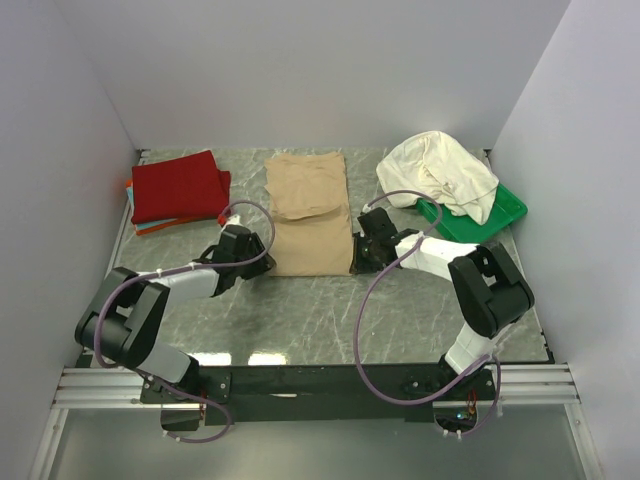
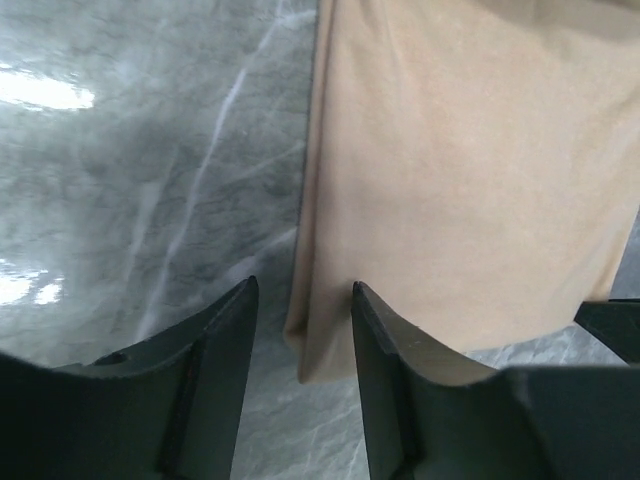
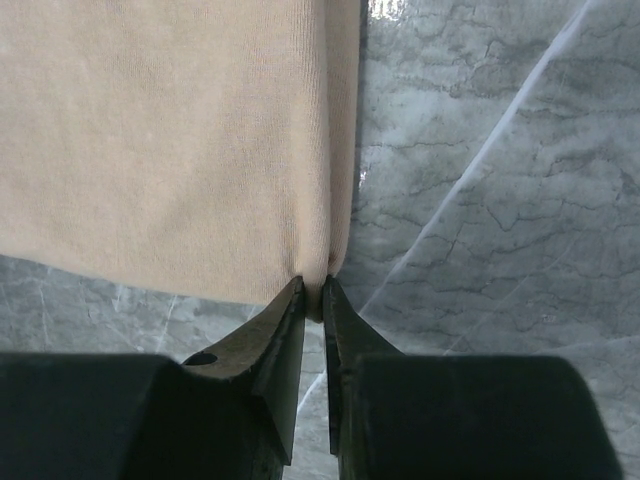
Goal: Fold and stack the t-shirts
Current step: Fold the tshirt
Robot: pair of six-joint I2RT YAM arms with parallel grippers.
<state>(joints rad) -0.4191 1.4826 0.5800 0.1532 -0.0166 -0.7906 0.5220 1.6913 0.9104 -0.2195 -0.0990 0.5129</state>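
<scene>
A tan-beige t-shirt lies folded lengthwise in the table's middle. My right gripper is shut on its near right corner, pinching the hem. My left gripper is open at the near left corner, which lies between the fingers. A deep red t-shirt lies folded at the back left, on thin orange and teal ones. A cream-white t-shirt is crumpled at the back right.
A green plastic tray sits under the cream-white shirt at the back right. White walls enclose the grey marble table on three sides.
</scene>
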